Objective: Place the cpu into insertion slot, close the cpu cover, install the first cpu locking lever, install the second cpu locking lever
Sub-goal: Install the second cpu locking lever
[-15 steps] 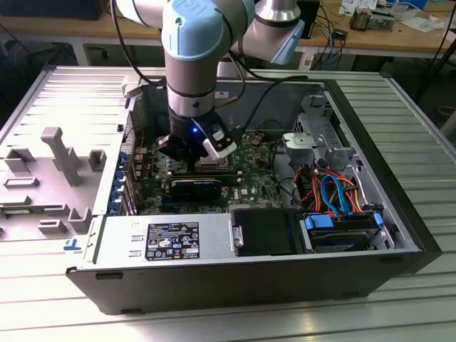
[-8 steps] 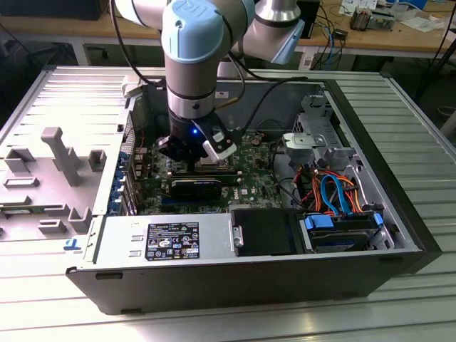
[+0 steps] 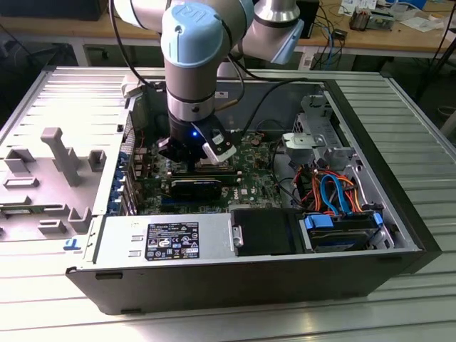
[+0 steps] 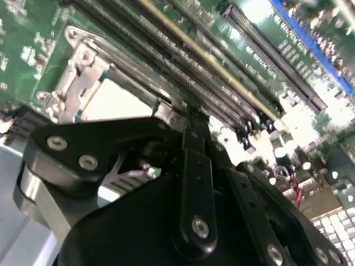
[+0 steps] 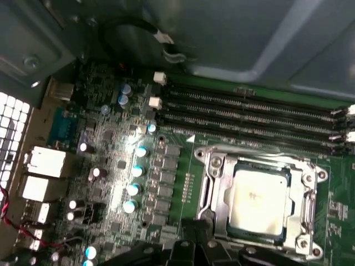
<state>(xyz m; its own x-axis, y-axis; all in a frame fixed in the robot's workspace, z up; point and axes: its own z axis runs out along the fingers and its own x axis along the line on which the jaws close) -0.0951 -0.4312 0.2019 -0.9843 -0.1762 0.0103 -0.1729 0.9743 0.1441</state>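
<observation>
Over the motherboard inside the open computer case, seen from the exterior view, my arm reaches straight down and my claw hangs low just above the green board, close beside the memory slots; whether it is released or clenched I cannot tell from here. Turning to the first wrist view, the cpu already sits in the insertion slot, its dull silver top framed by the cpu cover, which lies flat around it, so placing and closing look done. Judging the levers is harder: thin rods run along the frame, but I cannot tell whether they are latched. Lastly, the second wrist view shows my claw's black linkage just beside the cover's edge, grasping nothing that I can make out.
</observation>
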